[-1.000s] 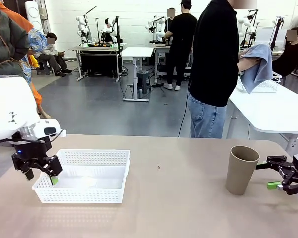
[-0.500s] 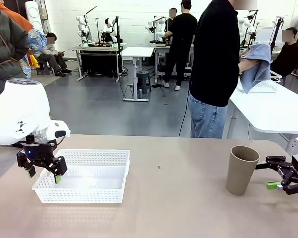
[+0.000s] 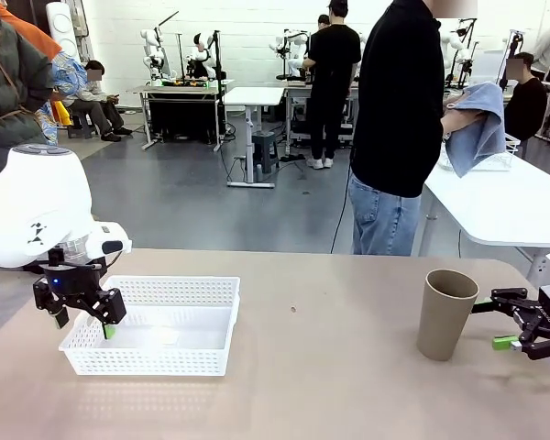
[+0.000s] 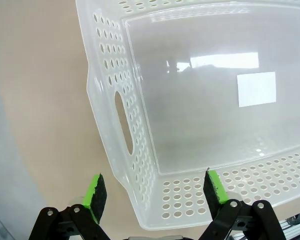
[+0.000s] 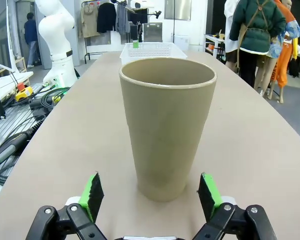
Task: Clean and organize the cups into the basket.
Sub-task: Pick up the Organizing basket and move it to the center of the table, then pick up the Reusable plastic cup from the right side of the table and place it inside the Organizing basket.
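A tan-brown cup (image 3: pixel 446 313) stands upright on the table at the right. My right gripper (image 3: pixel 497 323) waits open just to its right, fingers pointing at it. In the right wrist view the cup (image 5: pixel 167 124) rises just beyond my right gripper (image 5: pixel 151 195), in line with the gap between the green pads. The white lattice basket (image 3: pixel 198 349) lies empty at the left. My left gripper (image 3: pixel 81 320) hangs open over its left edge. The left wrist view looks down on the basket (image 4: pixel 135 135), with my left gripper (image 4: pixel 155 189) straddling the corner near the cut-out handle.
A person in a black top (image 3: pixel 399 110) stands at the far side of the table, holding a blue cloth (image 3: pixel 478 124). A white table (image 3: pixel 513 206) with a wire basket stands behind at the right. Bare tabletop (image 3: pixel 321 367) lies between basket and cup.
My left gripper has shifted slightly right at the basket's left edge, its wrist turning. The person's cloth moved a little. My right gripper and the cup stay put.
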Controlling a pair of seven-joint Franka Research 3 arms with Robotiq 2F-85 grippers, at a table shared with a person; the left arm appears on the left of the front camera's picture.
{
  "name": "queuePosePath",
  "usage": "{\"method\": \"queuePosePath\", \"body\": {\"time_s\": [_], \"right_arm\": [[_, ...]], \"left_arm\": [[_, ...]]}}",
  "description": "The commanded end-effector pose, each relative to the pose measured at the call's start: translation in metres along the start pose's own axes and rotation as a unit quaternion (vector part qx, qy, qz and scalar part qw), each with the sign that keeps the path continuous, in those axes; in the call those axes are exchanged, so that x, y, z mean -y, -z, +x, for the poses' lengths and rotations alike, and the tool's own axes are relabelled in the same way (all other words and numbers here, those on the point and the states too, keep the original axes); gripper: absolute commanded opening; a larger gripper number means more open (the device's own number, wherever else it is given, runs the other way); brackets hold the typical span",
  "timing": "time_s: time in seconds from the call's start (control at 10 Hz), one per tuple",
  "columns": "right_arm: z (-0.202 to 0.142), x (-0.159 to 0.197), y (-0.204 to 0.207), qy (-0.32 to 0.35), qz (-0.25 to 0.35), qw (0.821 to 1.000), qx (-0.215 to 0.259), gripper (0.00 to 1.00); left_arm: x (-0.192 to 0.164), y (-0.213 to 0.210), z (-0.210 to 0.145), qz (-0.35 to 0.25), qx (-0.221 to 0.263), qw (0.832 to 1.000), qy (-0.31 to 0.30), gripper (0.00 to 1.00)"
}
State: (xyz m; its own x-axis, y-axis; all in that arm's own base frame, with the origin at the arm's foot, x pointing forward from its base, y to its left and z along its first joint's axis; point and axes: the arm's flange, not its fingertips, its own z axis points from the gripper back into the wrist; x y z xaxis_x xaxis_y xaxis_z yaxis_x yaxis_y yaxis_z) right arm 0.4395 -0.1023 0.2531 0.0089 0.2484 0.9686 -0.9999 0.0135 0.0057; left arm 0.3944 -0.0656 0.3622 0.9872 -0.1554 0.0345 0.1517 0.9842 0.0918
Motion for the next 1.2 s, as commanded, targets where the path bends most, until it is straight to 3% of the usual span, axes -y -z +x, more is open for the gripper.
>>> {"method": "queuePosePath", "body": {"time_s": [0.0, 0.2, 0.5, 1.1], "right_arm": [[0.0, 0.002, 0.006, -0.011, -0.01, 1.0, -0.01, 1.0], [-0.001, 0.005, 0.015, -0.014, -0.007, 1.0, -0.008, 1.0], [-0.002, 0.011, 0.027, -0.027, -0.011, 1.0, 0.005, 1.0], [-0.01, 0.026, 0.048, -0.017, -0.002, 1.0, 0.004, 1.0]], "left_arm": [[0.0, 0.0, 0.0, 0.001, 0.0, 1.0, 0.0, 1.0], [0.007, 0.012, -0.01, 0.057, -0.036, 0.997, -0.033, 1.0], [0.014, 0.019, -0.026, 0.1, -0.037, 0.994, -0.039, 1.0], [0.027, 0.024, -0.035, 0.108, -0.039, 0.993, -0.019, 1.0]]}}
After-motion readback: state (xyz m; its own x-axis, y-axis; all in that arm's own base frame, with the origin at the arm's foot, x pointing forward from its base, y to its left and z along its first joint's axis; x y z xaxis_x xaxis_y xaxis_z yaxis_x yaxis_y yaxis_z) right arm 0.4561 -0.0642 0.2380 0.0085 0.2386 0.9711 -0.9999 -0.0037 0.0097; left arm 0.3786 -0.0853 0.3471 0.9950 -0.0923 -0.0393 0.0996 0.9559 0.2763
